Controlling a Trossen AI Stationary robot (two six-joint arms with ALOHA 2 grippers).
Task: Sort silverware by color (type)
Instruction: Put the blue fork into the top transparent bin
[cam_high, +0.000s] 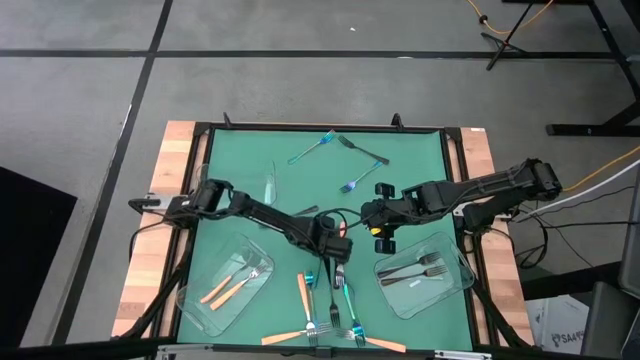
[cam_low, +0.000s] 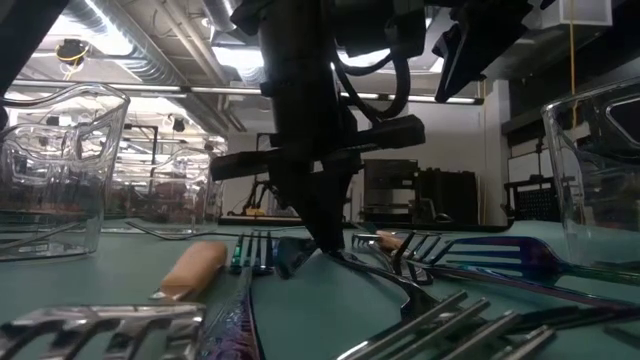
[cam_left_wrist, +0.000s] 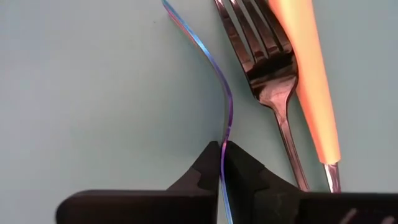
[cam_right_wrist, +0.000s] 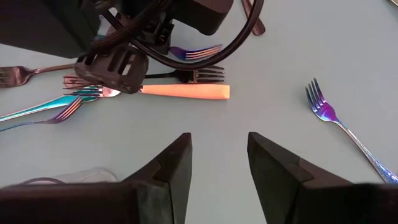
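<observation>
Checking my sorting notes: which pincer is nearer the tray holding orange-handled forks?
Left. The left pincer is just right of that tray; the right pincer sits farther right.

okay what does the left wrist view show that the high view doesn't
Only the left wrist view shows the left gripper shut on the thin edge of a blue-teal fork handle, beside a dark fork and an orange handle.

Only the high view shows the right gripper, the two clear trays and the forks farther off.

Both show the green table.
</observation>
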